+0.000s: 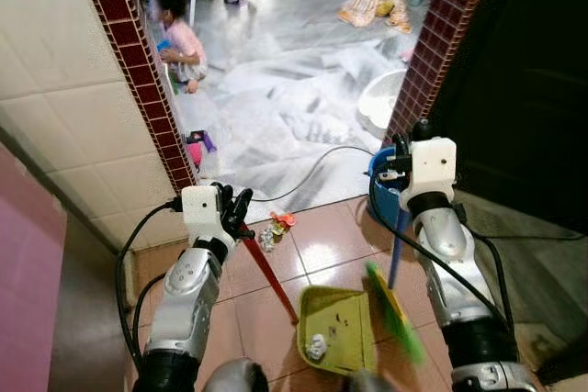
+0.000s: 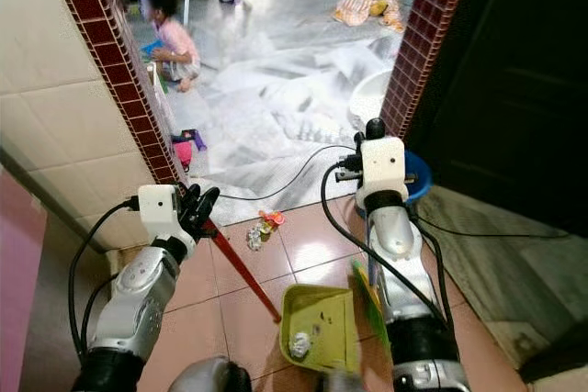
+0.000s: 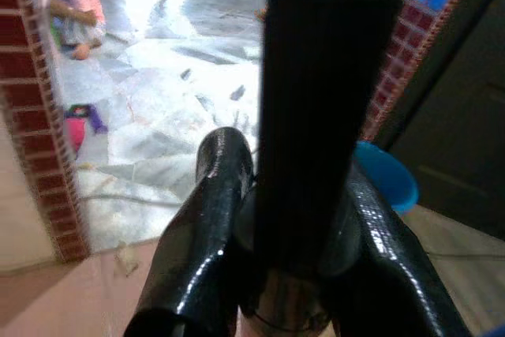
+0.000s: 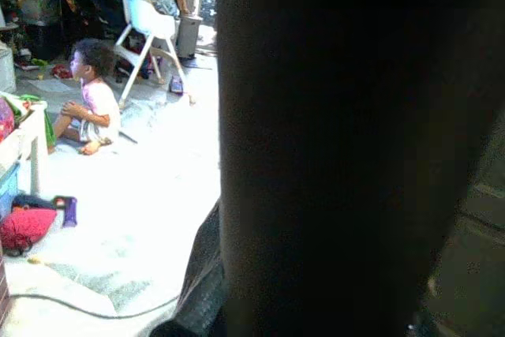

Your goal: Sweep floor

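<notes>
Left side: a cream tiled wall (image 1: 55, 61) ends in a column of dark red tiles (image 1: 138, 61). Beyond the doorway a person (image 1: 179, 39) sits on the pale marbled floor (image 1: 276, 107); a pink and purple item (image 1: 197, 146) lies at the foot of the column, too small to identify.

The left gripper (image 1: 241, 211) is pinched on the red handle (image 1: 272, 273) of the dustpan (image 1: 335, 328). In the left wrist view the black fingers (image 3: 209, 219) press against a dark upright bar that covers the centre of the frame. The yellow-green dustpan rests on the terracotta floor tiles (image 1: 322, 236), between the two arms, with a crumpled white scrap (image 1: 315, 348) inside it. Its near edge is cut off by the robot's body.

Crumpled litter (image 1: 266, 239) and an orange scrap (image 1: 282, 219) lie on the tiles just beside the threshold, near the left gripper. A black cable (image 1: 312, 172) runs across the marbled floor.

Right side: the right gripper (image 1: 397, 149) is closed on the blue broom handle (image 1: 395, 259). The green broom head (image 1: 395, 314) is blurred and lies just beside the dustpan. The right wrist view is largely blocked by a dark out-of-focus shape. A blue bucket (image 1: 381, 195) stands behind the right arm, partly hidden, with a white basin (image 1: 381, 98) beyond it. A dark door (image 1: 524, 89) fills the right edge.
</notes>
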You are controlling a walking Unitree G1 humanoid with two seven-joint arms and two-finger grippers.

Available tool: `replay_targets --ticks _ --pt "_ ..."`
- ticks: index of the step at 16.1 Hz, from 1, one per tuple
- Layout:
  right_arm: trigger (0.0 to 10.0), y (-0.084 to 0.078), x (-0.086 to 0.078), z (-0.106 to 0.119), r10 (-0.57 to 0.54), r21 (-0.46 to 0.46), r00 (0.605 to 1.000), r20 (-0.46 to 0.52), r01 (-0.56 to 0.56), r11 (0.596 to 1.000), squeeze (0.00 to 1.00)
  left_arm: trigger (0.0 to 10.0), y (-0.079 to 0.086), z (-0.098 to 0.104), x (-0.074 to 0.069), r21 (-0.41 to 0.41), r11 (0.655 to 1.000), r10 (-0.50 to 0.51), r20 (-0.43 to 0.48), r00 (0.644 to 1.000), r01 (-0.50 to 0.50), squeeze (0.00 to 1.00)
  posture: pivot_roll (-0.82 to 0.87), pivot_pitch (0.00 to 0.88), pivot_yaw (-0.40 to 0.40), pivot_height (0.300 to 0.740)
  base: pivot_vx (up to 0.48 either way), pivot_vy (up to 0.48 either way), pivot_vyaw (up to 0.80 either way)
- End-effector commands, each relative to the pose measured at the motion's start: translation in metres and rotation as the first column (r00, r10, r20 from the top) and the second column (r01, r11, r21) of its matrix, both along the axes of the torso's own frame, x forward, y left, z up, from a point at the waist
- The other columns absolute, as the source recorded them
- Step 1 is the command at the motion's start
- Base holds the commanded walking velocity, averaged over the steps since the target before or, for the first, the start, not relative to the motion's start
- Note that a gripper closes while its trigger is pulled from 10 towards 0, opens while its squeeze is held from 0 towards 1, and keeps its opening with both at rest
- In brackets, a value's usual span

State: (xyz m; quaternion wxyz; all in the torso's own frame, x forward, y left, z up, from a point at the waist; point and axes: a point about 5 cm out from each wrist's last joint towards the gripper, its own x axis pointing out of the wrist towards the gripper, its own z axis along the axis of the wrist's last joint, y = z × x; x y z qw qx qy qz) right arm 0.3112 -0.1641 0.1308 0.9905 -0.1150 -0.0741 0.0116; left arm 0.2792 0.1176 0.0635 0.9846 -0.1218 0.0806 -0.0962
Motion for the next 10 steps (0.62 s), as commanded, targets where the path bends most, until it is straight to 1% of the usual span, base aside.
replay_targets --ticks 1,2,3,7,9,10 --pt "10.0 -0.004 0.0 0.004 -0.026 -0.016 0.999 0.023 0.026 1.0 0.0 10.0 -0.002 0.012 0.004 -0.033 0.999 0.037 0.046 0.998 -0.036 0.0 -0.07 0.0 0.055 0.74 0.0 0.0 0.0" --pt "10.0 -0.006 -0.001 0.004 -0.031 -0.015 0.999 0.021 0.032 0.999 0.0 10.0 0.0 0.013 0.004 -0.03 0.998 0.05 0.052 0.997 -0.048 0.0 -0.07 0.0 0.055 0.74 0.0 0.0 0.0" --pt "10.0 -0.007 -0.001 0.003 -0.035 -0.018 0.999 0.019 0.036 0.999 0.0 10.0 0.001 0.014 0.005 -0.024 0.998 0.058 0.058 0.997 -0.057 0.0 -0.07 0.0 0.055 0.74 0.0 0.0 -0.46" --pt "10.0 -0.009 -0.001 0.001 -0.041 -0.018 0.999 0.012 0.041 0.999 0.0 10.0 0.009 0.018 0.006 0.002 0.996 0.093 0.095 0.991 -0.094 0.0 -0.06 0.0 0.056 0.74 0.0 0.0 -0.8" --pt "10.0 -0.007 -0.001 0.001 -0.037 -0.023 0.999 0.016 0.037 0.999 0.0 10.0 0.012 0.022 0.007 -0.011 0.995 0.103 0.108 0.989 -0.103 0.0 -0.06 0.0 0.057 0.74 0.0 0.0 -0.8" --pt "10.0 -0.006 -0.002 0.0 -0.034 -0.037 0.999 0.015 0.035 0.999 0.0 10.0 0.013 0.032 0.008 -0.017 0.993 0.117 0.147 0.982 -0.115 0.0 -0.06 0.0 0.056 0.74 0.0 0.0 0.0"
